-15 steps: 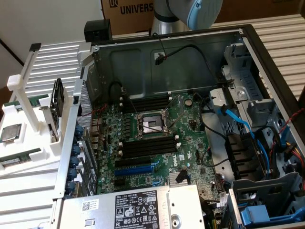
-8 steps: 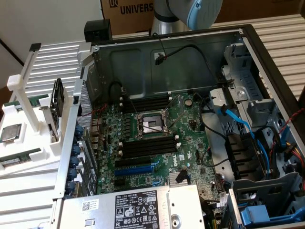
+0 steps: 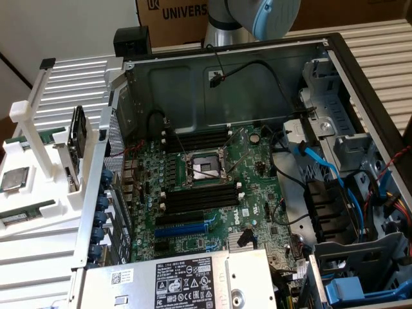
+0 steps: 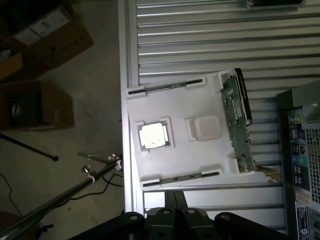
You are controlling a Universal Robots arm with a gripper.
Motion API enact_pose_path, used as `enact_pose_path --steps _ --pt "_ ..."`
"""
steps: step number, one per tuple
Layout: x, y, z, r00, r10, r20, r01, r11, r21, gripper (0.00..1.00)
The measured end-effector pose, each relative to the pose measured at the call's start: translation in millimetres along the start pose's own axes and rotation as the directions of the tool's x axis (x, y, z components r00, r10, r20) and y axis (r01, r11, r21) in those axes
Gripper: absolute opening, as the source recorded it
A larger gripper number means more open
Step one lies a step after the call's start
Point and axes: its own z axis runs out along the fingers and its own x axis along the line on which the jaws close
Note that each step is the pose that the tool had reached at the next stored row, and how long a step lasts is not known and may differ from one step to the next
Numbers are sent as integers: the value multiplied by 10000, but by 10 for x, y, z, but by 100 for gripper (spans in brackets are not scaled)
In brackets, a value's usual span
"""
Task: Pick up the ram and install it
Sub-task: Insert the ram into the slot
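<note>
The ram lies in a slot of the white tray, just beside the silver chip. The tray rests on the slatted surface next to the open computer case. The claw hangs over the tray's edge, fully closed and gripping nothing.

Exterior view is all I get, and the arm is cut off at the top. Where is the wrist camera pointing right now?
Observer: Down at the white tray; the pincer hangs just beyond one edge of it.
Operator: What is nearest the pincer?
Observer: The near ram, lying in its clips along that same edge, not touched.
Operator: Any free spot on that tray?
Observer: An empty-looking square pocket right beside the processor chip.
</note>
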Motion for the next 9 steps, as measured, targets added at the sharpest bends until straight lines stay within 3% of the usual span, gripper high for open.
enact_pose_path --steps 5,9 --pt "-3 1 2 9999 -99 -25 99 10000 -13 10" --pt "-3 2 4 9977 -675 -74 675 9977 -7 10"
